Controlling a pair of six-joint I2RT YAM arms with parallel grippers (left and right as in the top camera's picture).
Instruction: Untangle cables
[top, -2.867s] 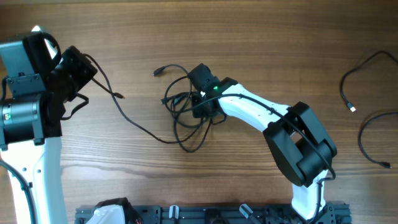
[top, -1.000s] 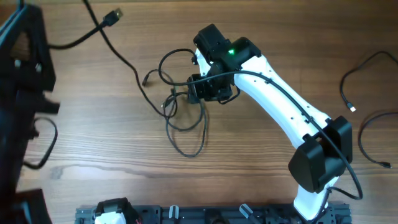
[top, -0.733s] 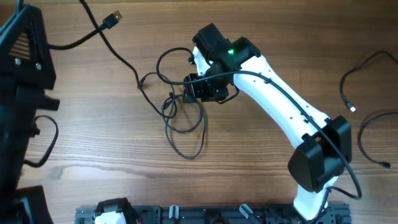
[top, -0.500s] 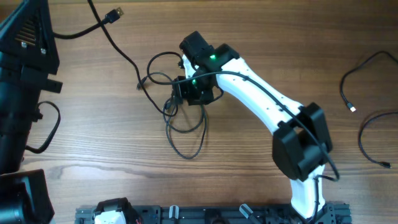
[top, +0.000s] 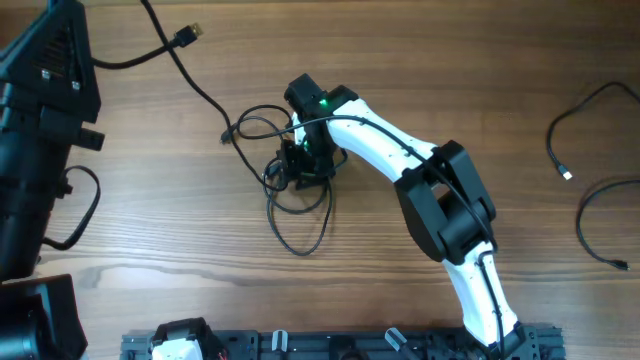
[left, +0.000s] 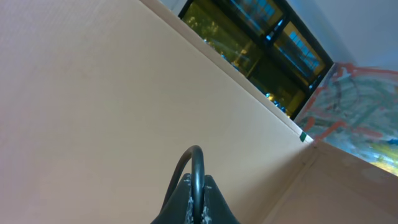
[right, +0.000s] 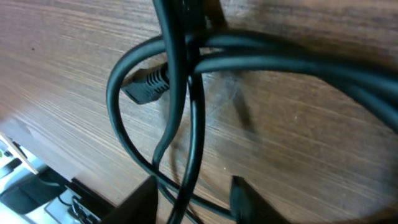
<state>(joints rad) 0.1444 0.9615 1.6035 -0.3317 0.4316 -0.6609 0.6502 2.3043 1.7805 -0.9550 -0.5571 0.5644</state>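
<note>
1. The tangle of cables (top: 287, 185) is seen on the wooden table (top: 430, 60), just at 9 o'clock of its centre. Several black loops are crossed over one another.
2. The right gripper (top: 298, 168) is set down on the top of the tangle. In the right wrist view its fingers (right: 138, 200) are spread – strands run between them and are not pinched.
3. A small black plug (right: 146, 84) is seen on the wood at 10 o'clock of that view, ringed by a loop.
4. A long cable (top: 190, 78) is led out of the tangle toward 10 o'clock. A silvery plug end (top: 188, 35) is seen near the far edge.
5. The left gripper (left: 198, 202) is held up off the table and pressed together on a bend of the long cable.
6. Two loose cables (top: 553, 135) are seen at 3 o'clock, well apart from the tangle.
</note>
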